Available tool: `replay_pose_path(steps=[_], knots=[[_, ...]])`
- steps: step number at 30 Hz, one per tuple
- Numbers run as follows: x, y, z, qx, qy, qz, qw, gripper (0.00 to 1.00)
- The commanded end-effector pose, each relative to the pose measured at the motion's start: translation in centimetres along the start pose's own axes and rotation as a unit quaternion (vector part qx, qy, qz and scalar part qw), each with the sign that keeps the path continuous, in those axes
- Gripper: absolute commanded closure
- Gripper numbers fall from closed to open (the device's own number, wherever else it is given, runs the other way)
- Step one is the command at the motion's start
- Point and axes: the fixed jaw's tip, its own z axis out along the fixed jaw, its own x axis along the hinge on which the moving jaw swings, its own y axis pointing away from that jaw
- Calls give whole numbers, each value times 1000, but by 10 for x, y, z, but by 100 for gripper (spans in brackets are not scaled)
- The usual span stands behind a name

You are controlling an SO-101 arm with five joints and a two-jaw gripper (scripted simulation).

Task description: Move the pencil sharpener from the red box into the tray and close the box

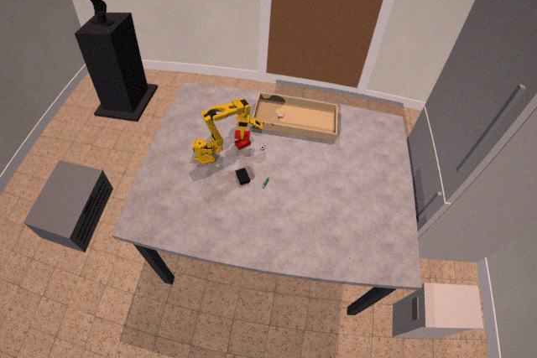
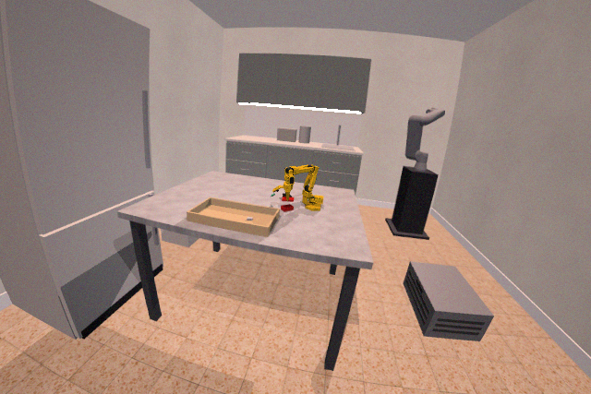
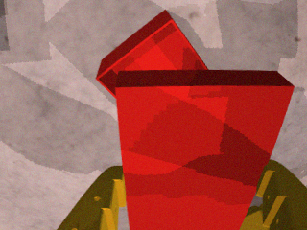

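My gripper (image 1: 241, 132) is shut on a red part of the red box (image 3: 201, 153) and holds it just above the table, near the tray's left end. I cannot tell whether this part is the lid or the base. The other red part (image 1: 243, 142) lies on the table right below and slightly beyond it, turned at an angle in the wrist view (image 3: 150, 52). The wooden tray (image 1: 297, 116) holds one small pale object, the pencil sharpener (image 1: 280, 115). The held part hides my fingertips.
A small white round object (image 1: 262, 147) lies on the table right of the red parts. A black box (image 1: 242, 175) and a small green object (image 1: 265, 182) lie nearer the table's middle. The arm's base (image 1: 203, 153) stands to the left.
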Motion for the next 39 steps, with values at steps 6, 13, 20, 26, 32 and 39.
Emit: replay_pose_path(steps=[6,13,20,26,32,39], knots=[[0,3,-5,-12,-20,-44,999,76],[2,3,-5,-12,-20,-82,996,76],[2,3,-5,-11,-20,-94,995,76],[2,3,-5,-11,-20,-94,995,76],[2,3,-5,-11,-20,-94,995,76],[2,3,-5,-11,-20,-94,995,76]])
